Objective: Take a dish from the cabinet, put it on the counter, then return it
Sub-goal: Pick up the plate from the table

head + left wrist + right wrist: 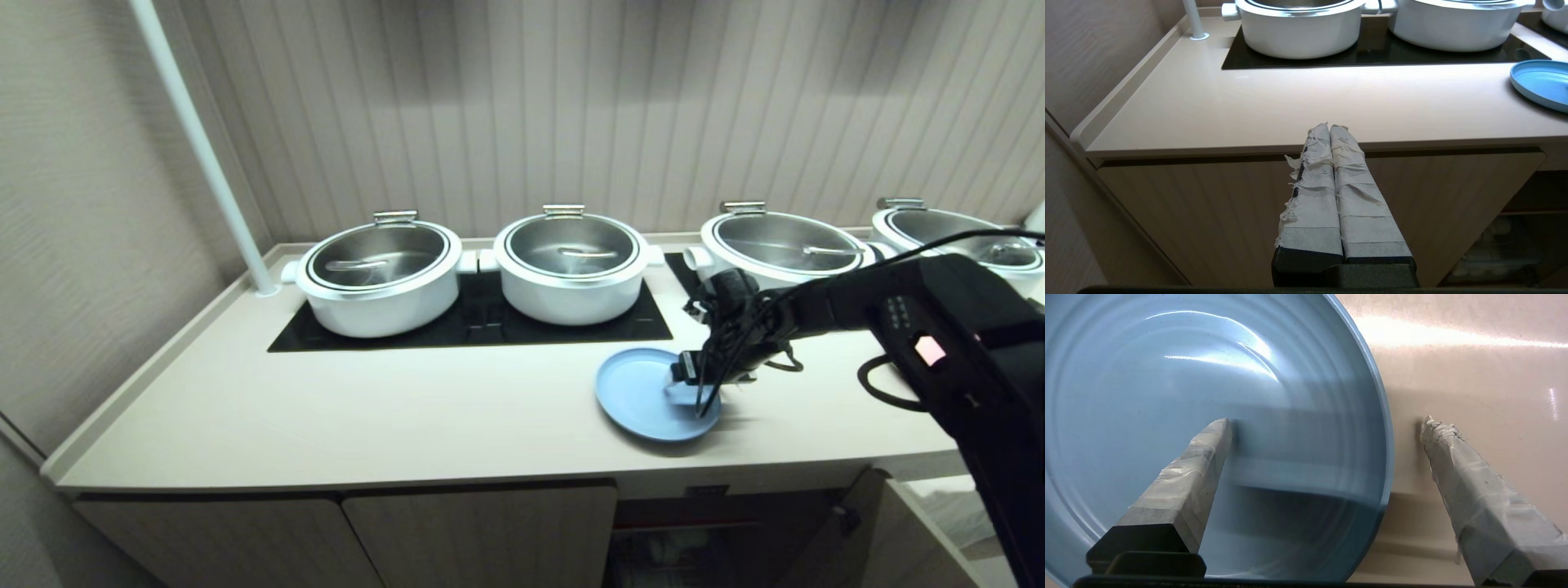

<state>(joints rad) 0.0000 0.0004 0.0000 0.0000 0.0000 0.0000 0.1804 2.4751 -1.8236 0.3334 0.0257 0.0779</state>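
Note:
The light-blue dish [645,392] lies flat on the cream counter [326,408], close to its front edge. My right gripper [704,382] hangs over the dish's right rim, open. In the right wrist view one taped finger [1200,457] is over the inside of the dish [1167,375] and the other [1457,465] is over the bare counter, so the rim passes between them untouched. My left gripper [1329,127] is shut and empty, parked in front of a closed cabinet door [1208,204]. The dish [1541,83] also shows at that view's edge.
Several white pots with steel lids [380,278] [571,265] [784,245] stand on black cooktop panels [482,322] behind the dish. A white pole [204,155] rises at the back left. Below the dish, the cabinet [473,531] has a dark open compartment [694,547].

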